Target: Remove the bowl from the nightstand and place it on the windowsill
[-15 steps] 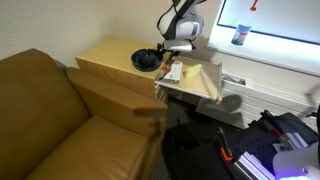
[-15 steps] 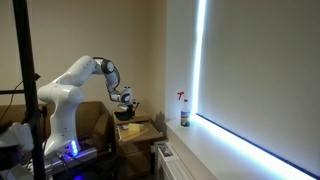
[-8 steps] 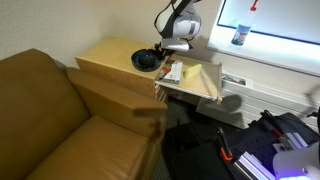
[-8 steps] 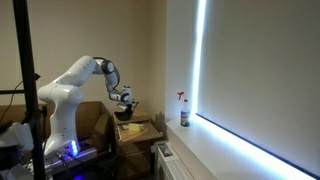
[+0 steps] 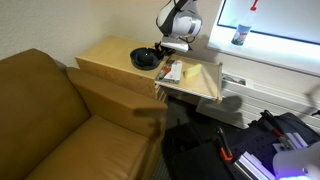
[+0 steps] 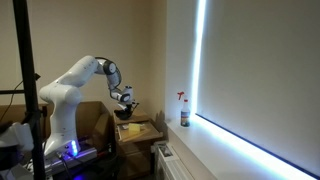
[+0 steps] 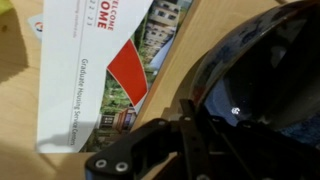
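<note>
The bowl (image 5: 145, 59) sits on the nightstand (image 5: 112, 55), near the edge of the surface that faces the windowsill (image 5: 275, 50). In that exterior view the end effector (image 5: 167, 49) hangs just beside the bowl, which lies at about 8 o'clock from it. The windowsill lies off toward 2 o'clock from the bowl, with a small bottle (image 5: 238, 35) standing on it. In the exterior view from the side, the end effector (image 6: 126, 103) points down over the bowl (image 6: 127, 113), which is close under it at 6 o'clock.

The wrist view is the one that matters for the grasp. There the bowl (image 7: 262, 62) fills the right half, and its near rim curves in toward the end effector (image 7: 198, 114) from 1 o'clock. A printed leaflet (image 7: 100, 70) lies flat on the wood at 10 o'clock, just beside the bowl. Being round, the bowl has no long axis to line up with, so any stretch of rim will serve.

The jaws look drawn close together at that rim, one inside and one outside. The picture is dark and blurred there, but they are clamped on the rim. With the grip on, my judgement is that the next move is a straight lift clear of the leaflet, then a carry toward the sill.
</note>
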Robot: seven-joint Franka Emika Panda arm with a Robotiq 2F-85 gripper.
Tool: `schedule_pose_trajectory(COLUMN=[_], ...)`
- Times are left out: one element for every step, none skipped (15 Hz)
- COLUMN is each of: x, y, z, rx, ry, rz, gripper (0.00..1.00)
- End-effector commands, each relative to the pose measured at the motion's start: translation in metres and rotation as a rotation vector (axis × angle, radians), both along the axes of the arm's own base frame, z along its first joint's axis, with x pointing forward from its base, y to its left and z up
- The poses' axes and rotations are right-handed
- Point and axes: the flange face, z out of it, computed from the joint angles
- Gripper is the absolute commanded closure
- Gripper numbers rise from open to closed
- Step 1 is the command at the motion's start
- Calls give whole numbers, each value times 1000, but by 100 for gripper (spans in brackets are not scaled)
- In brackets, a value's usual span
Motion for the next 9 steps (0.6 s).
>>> schedule_pose_trajectory(x=[0,-1,-3,-7,-13,-21,-33,-46,-59], y=[-13,-23,-34,-51,-68,-88,-110,-130,-151], z=[62,76,90,99,110,120,127,135,141], rx=[143,158,169,154,121,83,33,-8,-45], ry=[-53,-76,-93,-106,-114,-122,-104,-85,-58], rz=[-3,-9,-17,-34,-57,-82,-120,-145,-171], gripper=[98,98,98,98,98,98,98,98,98])
